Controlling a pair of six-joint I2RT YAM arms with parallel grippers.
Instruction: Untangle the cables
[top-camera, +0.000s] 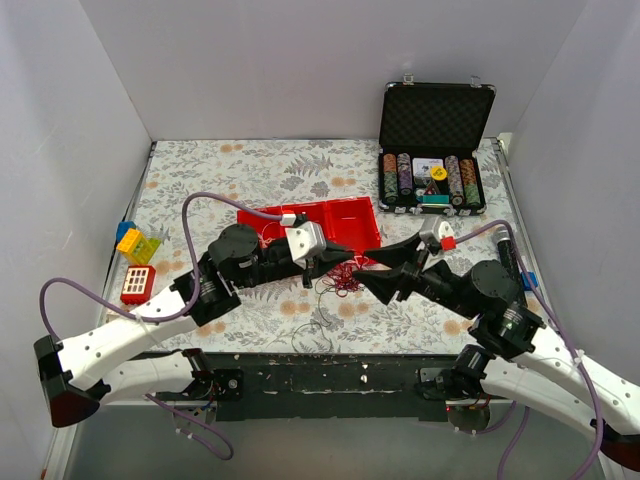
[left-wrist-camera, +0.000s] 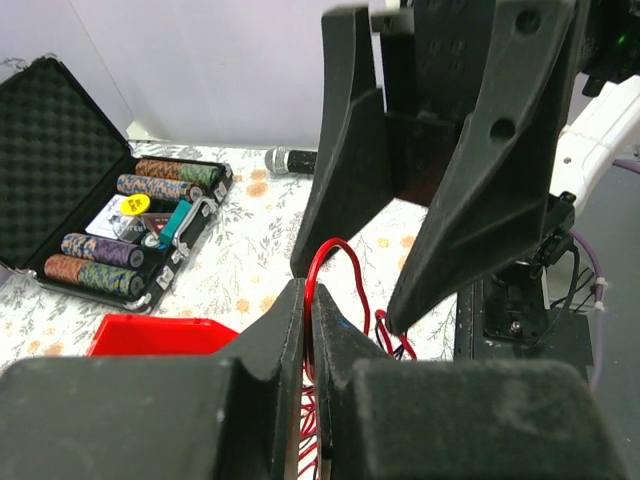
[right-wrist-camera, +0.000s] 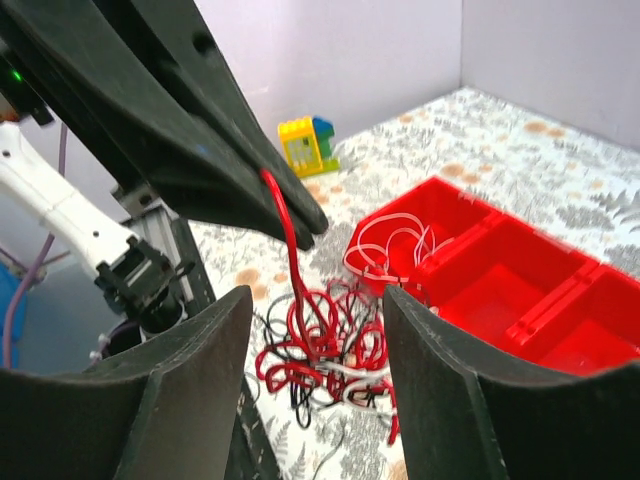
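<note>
Left end effector is clenched on one red strand, pinched right at the fingertips. The strand drops steeply from there into the tangle of cables. The tangle (red, black and white) lies on the tabletop just beside the near wall of the red tray. A few white loops reach the tray's end compartment; we cannot tell whether they lie inside it or over its rim. Right end effector is released, with its jaws wide. It hovers above the tangle on that same near side of the tray, facing the left one and gripping nothing. We judge the step in hand to be freeing the red strand from the knot. To do it well, we bring the right end effector in to the left one's fingertips, up in the air, to take hold of the lifted strand itself. The wires are hair-thin and likely to slip from the pinch, so we avoid jerks. If black or white wires ride up with the red, we stop. The two end effectors are near each other, so we keep their tips from knocking.
</note>
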